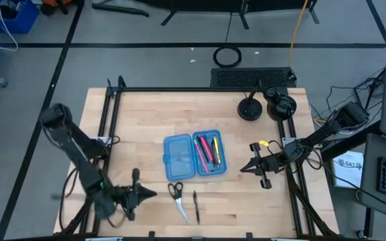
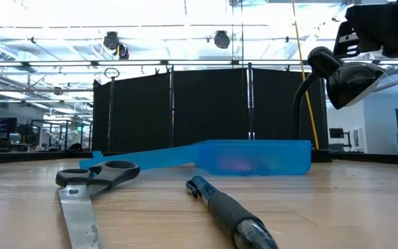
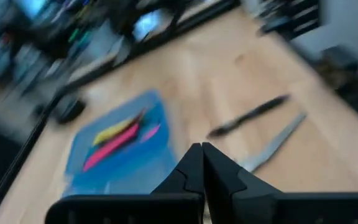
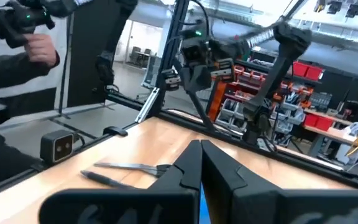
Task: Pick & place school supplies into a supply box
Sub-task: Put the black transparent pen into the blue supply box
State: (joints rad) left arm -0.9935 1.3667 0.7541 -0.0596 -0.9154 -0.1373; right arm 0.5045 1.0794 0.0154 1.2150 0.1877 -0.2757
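We take the open blue pencil case (image 1: pixel 194 156) as our landmark, lying near the middle of the table (image 1: pixel 146 114). Pink, yellow and dark pens (image 1: pixel 208 151) already lie in its right half; its left half looks empty. Just in front of the case, toward the near edge, the scissors (image 1: pixel 177 198) and a dark pen (image 1: pixel 196 204) lie side by side on the wood, apart from each other.

Our left gripper (image 1: pixel 147 195) sits to the left of the scissors, its fingers pressed together on nothing. Our right gripper (image 1: pixel 245 167) waits to the right of the case, fingers likewise closed and empty.

We judge two items remain. The risk: with its fingers together, the left gripper could only shove the scissors, sliding them into the pen or toward the table edge. The scissors lie flat and thin, so a shallow pinch may slip off the blades. A careless drop could also nudge the light case.
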